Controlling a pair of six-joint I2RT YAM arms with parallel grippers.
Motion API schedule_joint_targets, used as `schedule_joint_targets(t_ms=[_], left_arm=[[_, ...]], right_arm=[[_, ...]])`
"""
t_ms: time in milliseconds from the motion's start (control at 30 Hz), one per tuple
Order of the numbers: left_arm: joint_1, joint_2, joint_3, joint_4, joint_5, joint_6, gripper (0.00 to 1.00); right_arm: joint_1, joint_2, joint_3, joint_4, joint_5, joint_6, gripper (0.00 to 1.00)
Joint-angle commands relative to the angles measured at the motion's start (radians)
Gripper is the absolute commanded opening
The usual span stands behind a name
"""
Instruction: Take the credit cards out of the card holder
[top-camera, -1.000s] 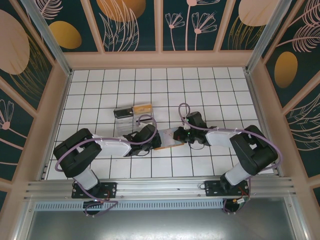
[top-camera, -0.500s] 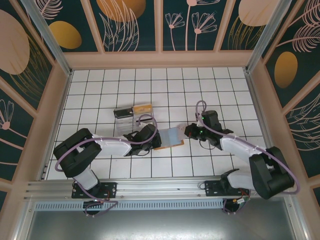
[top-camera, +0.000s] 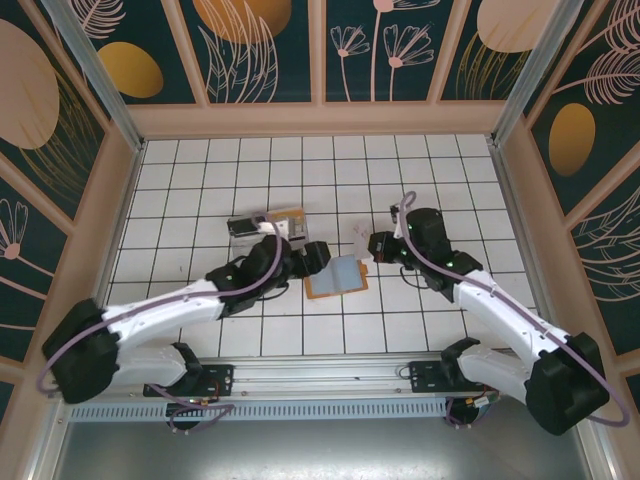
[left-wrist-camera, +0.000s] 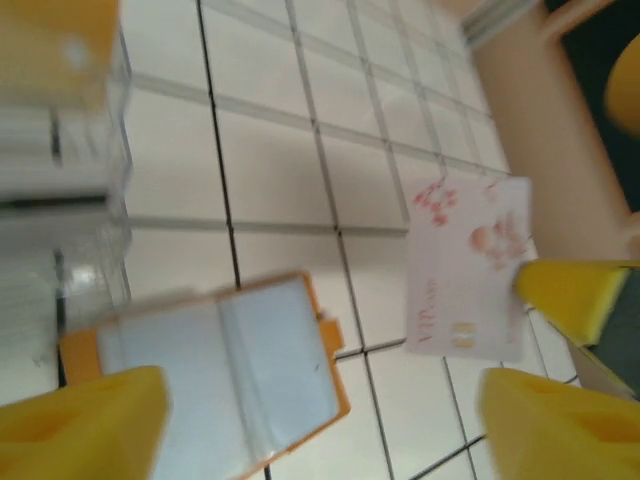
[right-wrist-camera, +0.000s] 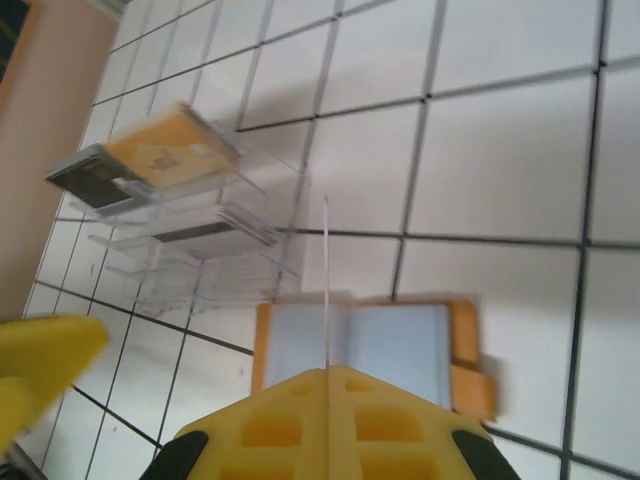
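Two tools sat over the middle of the white gridded worktop (top-camera: 200, 170), and you could tell them apart at a glance. Your left tool (top-camera: 316, 256) had its yellow pads (left-wrist-camera: 85, 420) spread wide with nothing between them, just beside the upper left corner of the card holder (top-camera: 336, 277) in the overhead view. The card holder lay flat and open on the tiles, an orange-brown rim around pale grey-blue pockets. Your right tool (top-camera: 373, 246) had its fingers pressed together on one credit card (top-camera: 359, 240), a pale card with pinkish print, held just to the right of the card holder and apart from it. Your right wrist camera caught that card edge-on, as a thin line rising from the closed fingers. Behind the left tool stood a clear tray (top-camera: 262, 226) with an orange-brown item (top-camera: 286, 215) in its right end — what that item was, you could not tell.
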Motion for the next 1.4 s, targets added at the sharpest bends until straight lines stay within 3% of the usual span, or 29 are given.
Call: schedule_joint_targets(t_ms=[0,233,367,467,700,867,1367], left_arm=[[0.001,-0.144,-0.047,-0.116,-0.161,-0.001,0.99],[0.001,-0.453,-0.133,-0.271,-0.346,-0.013,0.99],[0.002,-0.579,-0.182,-0.309,-0.374,-0.02,0.99],[0.002,-0.637,-0.208,-0.332,-0.384,-0.019,0.99],[0.002,-0.7,-0.222,-0.373,-0.412,-0.005,0.99],[0.002,-0.75,-0.217,-0.408,-0.434,-0.004,0.99],[0.001,-0.815,-0.245,-0.455,-0.44,-0.033,0.99]], right_arm=[[0.108,0.058,0.127,-0.029,0.138,-0.126,0.0],[0.248,0.25,0.324,-0.038,0.23,-0.369,0.0],[0.31,0.34,0.385,-0.034,0.235,-0.645,0.0],[0.361,0.39,0.423,-0.056,0.249,-0.819,0.0],[0.51,0.474,0.425,-0.074,0.447,-1.227,0.0],[0.519,0.569,0.53,-0.181,0.433,-1.312,0.0],[0.519,0.693,0.574,-0.096,0.513,-1.462,0.0]])
